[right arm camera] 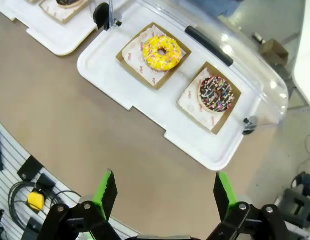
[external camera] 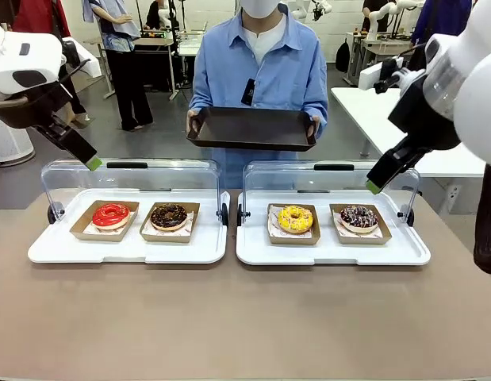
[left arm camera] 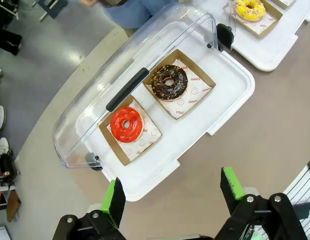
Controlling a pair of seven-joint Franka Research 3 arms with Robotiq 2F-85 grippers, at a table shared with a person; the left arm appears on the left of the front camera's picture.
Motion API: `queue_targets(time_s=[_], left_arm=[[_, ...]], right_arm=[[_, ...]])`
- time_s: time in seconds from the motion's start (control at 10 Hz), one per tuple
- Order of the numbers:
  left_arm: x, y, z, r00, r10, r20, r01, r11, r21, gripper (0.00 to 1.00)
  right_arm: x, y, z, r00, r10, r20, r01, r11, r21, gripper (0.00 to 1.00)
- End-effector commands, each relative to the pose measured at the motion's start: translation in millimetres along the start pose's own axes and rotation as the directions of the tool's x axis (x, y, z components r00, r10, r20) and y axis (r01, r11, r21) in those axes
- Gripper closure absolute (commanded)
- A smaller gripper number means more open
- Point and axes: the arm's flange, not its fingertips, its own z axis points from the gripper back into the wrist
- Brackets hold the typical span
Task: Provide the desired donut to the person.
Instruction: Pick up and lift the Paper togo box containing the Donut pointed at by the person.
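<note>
Four donuts (external camera: 111,214), two white trays (external camera: 126,252); person (external camera: 261,71) at twelve o'clock holds one black tray (external camera: 251,127); left pincer (left arm camera: 172,182), right pincer (right arm camera: 165,177) apart.

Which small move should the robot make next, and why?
Probably wait, with the left gripper and right gripper open and raised: the person only holds the black tray and points at no donut, so the choice is unknown.

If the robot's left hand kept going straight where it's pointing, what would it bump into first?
Probably the left white tray, beside the red donut; nothing shows in between. Depth is unclear: it might be the table just short of it.
</note>
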Motion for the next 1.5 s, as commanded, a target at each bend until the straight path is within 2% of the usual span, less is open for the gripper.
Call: queue_targets(time_s=[0.0, 0.5, 0.6, 0.7, 0.8, 0.9, 1.1, 1.3, 1.4], left_arm=[[1.3, -2.1, -1.1, 1.0, 0.001, 0.004, -0.001, 1.0, -0.01, 0.0], [0.4, -1.2, -0.9, 1.0, -0.003, -0.001, 0.003, 1.0, -0.002, 0.0], [0.8, 25.0, -1.5, 0.999, 0.03, 0.016, -0.027, 0.979, -0.202, 0.0], [3.8, 53.6, -6.6, 1.0, 0.024, 0.015, -0.017, 0.928, -0.373, 0.0], [3.2, 76.8, -10.0, 1.0, -0.002, 0.02, 0.013, 0.834, -0.551, 0.0], [-6.9, 96.8, -9.4, 0.998, -0.005, 0.058, 0.041, 0.777, -0.629, 0.0], [-17.3, 136.6, -6.3, 0.988, -0.066, 0.14, 0.146, 0.698, -0.701, 0.0], [-44.6, 175.0, -2.6, 0.945, -0.068, 0.32, 0.285, 0.652, -0.703, 0.0], [-52.3, 190.0, -6.5, 0.924, -0.059, 0.377, 0.323, 0.646, -0.692, 0.0]], right_arm=[[-1.0, 0.7, -10.0, 1.0, 0.003, -0.003, -0.003, 1.0, 0.003, 0.0], [-1.2, 0.6, -4.7, 1.0, 0.002, -0.01, -0.002, 1.0, 0.004, 0.0], [-0.7, -26.2, 0.8, 0.999, 0.018, 0.034, -0.023, 0.984, 0.174, 0.0], [-0.4, -49.1, 2.0, 0.997, 0.036, 0.071, -0.056, 0.954, 0.296, 0.0], [-3.8, -71.7, 3.6, 0.993, 0.048, 0.11, -0.093, 0.889, 0.449, 0.0], [-14.7, -98.2, 8.3, 0.985, 0.06, 0.162, -0.142, 0.817, 0.559, 0.0], [-41.1, -146.6, 13.2, 0.971, 0.05, 0.234, -0.194, 0.736, 0.648, 0.0], [-77.9, -191.8, 18.6, 0.941, -0.001, 0.339, -0.243, 0.694, 0.678, 0.0], [-94.2, -210.0, 19.8, 0.927, -0.043, 0.374, -0.241, 0.694, 0.678, 0.0]])
